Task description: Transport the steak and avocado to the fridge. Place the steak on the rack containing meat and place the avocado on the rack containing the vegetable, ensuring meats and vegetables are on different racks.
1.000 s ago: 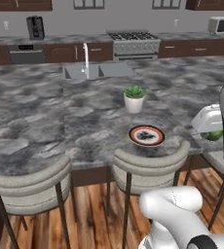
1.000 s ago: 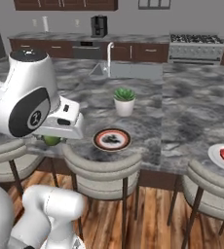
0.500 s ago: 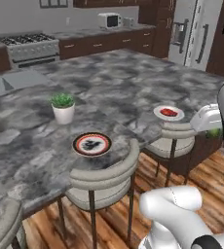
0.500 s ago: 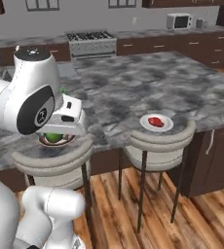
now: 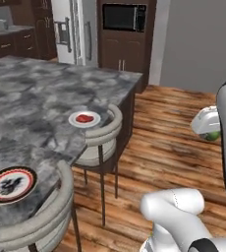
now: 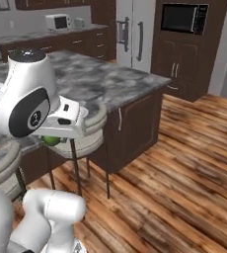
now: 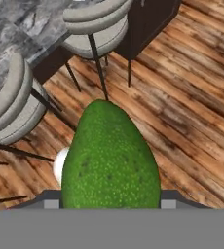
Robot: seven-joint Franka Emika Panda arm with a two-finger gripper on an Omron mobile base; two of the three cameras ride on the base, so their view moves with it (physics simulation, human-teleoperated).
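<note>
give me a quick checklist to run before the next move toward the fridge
1. Avocado held in the gripper: ok, it sits between the fingers over the wooden floor.
2. Steak location known: ok, it lies on the small plate on the island counter, not yet picked up.
3. Fridge in sight: ok, at the far end of the room beside the dark cabinet with the microwave.
4. Fridge doors open: not ok, both look shut.
5. Path over the floor to the fridge: ok, no obstacle seen past the island corner.
6. Which rack holds vegetables: cannot tell, the inside is hidden.
</note>
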